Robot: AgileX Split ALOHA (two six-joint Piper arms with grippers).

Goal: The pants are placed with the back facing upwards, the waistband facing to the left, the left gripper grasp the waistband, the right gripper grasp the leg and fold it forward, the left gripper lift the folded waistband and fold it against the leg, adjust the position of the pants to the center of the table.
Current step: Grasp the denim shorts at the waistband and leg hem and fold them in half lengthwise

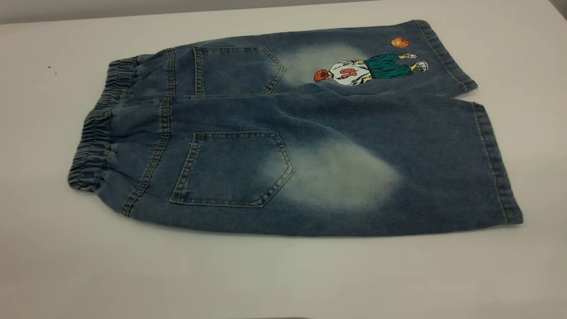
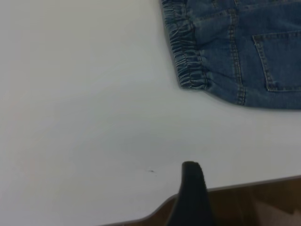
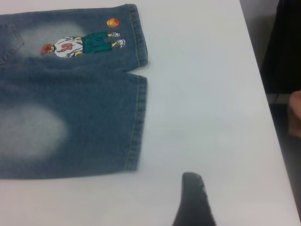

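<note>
The pants lie flat on the white table, back pockets up. Their gathered waistband points left and both legs point right. The plain leg with its pale faded patch is nearer the camera; the leg with the basketball cartoon lies behind it. Neither gripper shows in the exterior view. A dark part of my left gripper shows in the left wrist view, over bare table by the table's edge and well apart from the waistband's corner. My right gripper hangs over bare table, short of the plain leg's hem.
The table's edge runs just beside the left gripper, with brown floor beyond it. In the right wrist view the table's side edge shows, with a dark shape and part of a person's hand past it. Bare table surrounds the pants.
</note>
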